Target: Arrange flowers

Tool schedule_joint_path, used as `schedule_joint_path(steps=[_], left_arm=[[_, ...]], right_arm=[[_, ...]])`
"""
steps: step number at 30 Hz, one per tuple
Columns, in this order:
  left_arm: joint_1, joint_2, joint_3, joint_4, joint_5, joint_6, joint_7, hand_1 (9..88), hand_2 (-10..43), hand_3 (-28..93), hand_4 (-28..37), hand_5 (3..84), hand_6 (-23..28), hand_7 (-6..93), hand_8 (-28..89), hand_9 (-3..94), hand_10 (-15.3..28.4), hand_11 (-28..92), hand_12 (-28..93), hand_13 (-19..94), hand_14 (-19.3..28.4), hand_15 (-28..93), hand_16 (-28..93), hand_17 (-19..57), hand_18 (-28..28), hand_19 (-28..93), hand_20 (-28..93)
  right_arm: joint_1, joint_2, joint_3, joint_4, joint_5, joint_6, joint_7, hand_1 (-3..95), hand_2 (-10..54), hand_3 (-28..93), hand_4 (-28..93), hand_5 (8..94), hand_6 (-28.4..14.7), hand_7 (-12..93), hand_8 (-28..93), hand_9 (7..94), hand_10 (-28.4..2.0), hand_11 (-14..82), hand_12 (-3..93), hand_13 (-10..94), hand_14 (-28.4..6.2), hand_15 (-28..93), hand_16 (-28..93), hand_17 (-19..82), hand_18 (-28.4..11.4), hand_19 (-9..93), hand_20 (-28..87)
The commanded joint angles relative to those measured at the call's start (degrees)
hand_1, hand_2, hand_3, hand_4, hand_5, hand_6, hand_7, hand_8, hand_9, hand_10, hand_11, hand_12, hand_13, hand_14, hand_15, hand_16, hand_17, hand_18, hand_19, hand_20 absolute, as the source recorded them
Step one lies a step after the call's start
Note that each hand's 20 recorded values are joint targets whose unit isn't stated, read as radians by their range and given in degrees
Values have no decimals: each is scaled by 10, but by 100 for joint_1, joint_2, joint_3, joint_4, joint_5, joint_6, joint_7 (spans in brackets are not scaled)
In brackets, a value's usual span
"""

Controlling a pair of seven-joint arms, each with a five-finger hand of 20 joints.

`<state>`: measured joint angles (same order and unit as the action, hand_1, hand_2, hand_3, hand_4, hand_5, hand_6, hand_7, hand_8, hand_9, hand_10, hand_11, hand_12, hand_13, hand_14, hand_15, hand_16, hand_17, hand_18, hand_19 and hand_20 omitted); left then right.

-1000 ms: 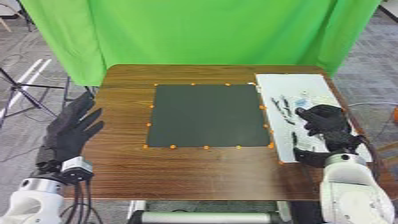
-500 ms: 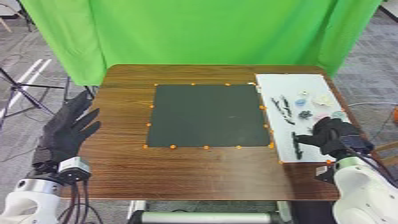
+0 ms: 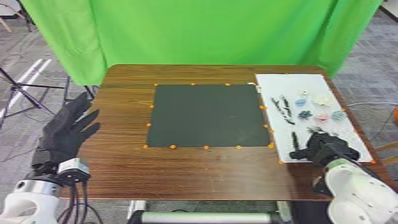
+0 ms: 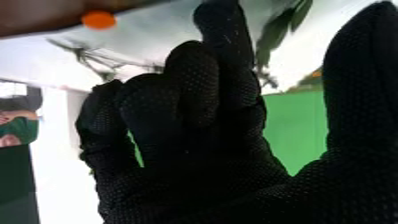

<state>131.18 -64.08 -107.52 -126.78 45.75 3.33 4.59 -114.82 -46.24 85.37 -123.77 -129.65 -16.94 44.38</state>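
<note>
The right hand (image 3: 329,148) is over the near part of the white board (image 3: 286,83), its thumb well apart from its fingers in the right wrist view, the fingers loosely bent and nothing held. We cannot tell whether it touches the board. Just beside it, on the side toward the dark mat (image 3: 208,116), lies a dark leafy stem (image 3: 295,141); a wispy sprig (image 3: 316,130) is just beyond the fingertips.

Farther up the board we see two long dark twigs (image 3: 282,108) side by side, and next to them the small blooms: a pale blue flower (image 3: 300,102), a cream flower (image 3: 322,100), a dark teal flower (image 3: 305,114), a pink flower (image 3: 322,118) and a pale green flower (image 3: 338,115). The left hand (image 3: 65,131) is at the other side of the table (image 3: 204,175), fingers spread, holding nothing.

With these pieces lying on the board, we judge the work to be at the choosing and picking step, the mat being the likely place to arrange them. The next move calls for lining up thumb and fingers across one stem, pinching it gently and lifting straight up. Thin pieces lie flat, so our fingertips could slide over one or nudge its neighbour.
</note>
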Motion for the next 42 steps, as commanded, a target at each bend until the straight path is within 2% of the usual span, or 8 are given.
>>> schedule_joint_path(steps=[1, 7, 10, 18, 27, 32, 39, 42], left_arm=[[40, 37, 8, -2, -14, -6, -5, 245, -28, 688, -281, 216, 6, 190, -102, 171, 88, 121, 192, 138, 121, 166, 64, -122, 185, 365, 83], [38, 4, 21, -3, 4, -12, -38, 246, -27, 688, -281, 216, 7, 190, -102, 171, 89, 121, 192, 138, 121, 166, 64, -122, 185, 365, 84], [61, -8, 17, -16, 3, 3, -31, 246, -27, 688, -281, 216, 7, 190, -102, 171, 88, 121, 192, 138, 121, 166, 65, -122, 185, 365, 84], [57, 16, -17, -18, -10, 15, -30, 244, -23, 688, -282, 217, 7, 191, -103, 172, 88, 120, 192, 139, 121, 168, 64, -122, 185, 367, 86], [208, 234, -330, -77, 19, -39, -19, 243, -23, 691, -281, 217, 6, 190, -103, 172, 88, 120, 192, 139, 120, 167, 65, -122, 186, 369, 86], [436, 183, -885, -107, -37, -750, -147, 240, -39, 688, -280, 217, 7, 188, -102, 172, 88, 118, 192, 136, 117, 155, 66, -123, 185, 363, 84], [826, 205, -1416, -122, -275, -1123, -117, 232, -75, 683, -279, 213, 5, 174, -94, 163, 82, 92, 201, 125, 112, 117, 82, -126, 183, 339, 83], [979, 99, -1670, -134, -200, -1361, -250, 240, -92, 677, -275, 211, 4, 171, -90, 164, 80, 75, 213, 125, 108, 94, 92, -125, 181, 326, 86]], right_arm=[[193, -76, -618, 356, -205, -242, 87, 261, -95, 678, -283, 682, 9, 531, -172, 696, -114, 603, 413, 624, -130, 802, 337, 230, -229, 820, 529], [402, -141, -1038, 706, -191, -180, 25, 297, -95, 765, -281, 701, 10, 549, -177, 710, -112, 619, 420, 647, -124, 819, 344, 249, -227, 836, 528], [396, -173, -1122, 839, -277, -88, -175, 390, -95, 752, -282, 702, 0, 544, 78, 730, -109, 620, 423, 663, -120, 821, 351, 256, -227, 845, 522], [192, -207, -1002, 731, -156, 112, -466, 427, -95, 814, -267, 722, -4, 552, 126, 768, -104, 629, 435, 676, -120, 832, 364, 264, -226, 853, 522], [535, -189, -648, 335, 1160, 950, -495, 403, -95, 833, -198, 751, -4, 566, 178, 802, -107, 664, 457, 712, -122, 869, 385, 294, -230, 887, 537], [1242, -137, -873, 259, 1522, 1364, -590, 398, -95, 836, -182, 770, -2, 555, 192, 819, -113, 664, 460, 734, -120, 874, 384, 322, -230, 907, 536], [2519, -445, -1613, 350, 1928, 1491, -542, 392, -95, 842, -165, 791, 7, 538, 210, 837, -106, 662, 464, 762, -115, 873, 382, 350, -234, 927, 530], [3006, -780, -2061, 517, 2012, 1459, -547, 390, -95, 843, -158, 799, 7, 527, 215, 846, -102, 659, 464, 770, -112, 872, 380, 363, -236, 930, 533]])
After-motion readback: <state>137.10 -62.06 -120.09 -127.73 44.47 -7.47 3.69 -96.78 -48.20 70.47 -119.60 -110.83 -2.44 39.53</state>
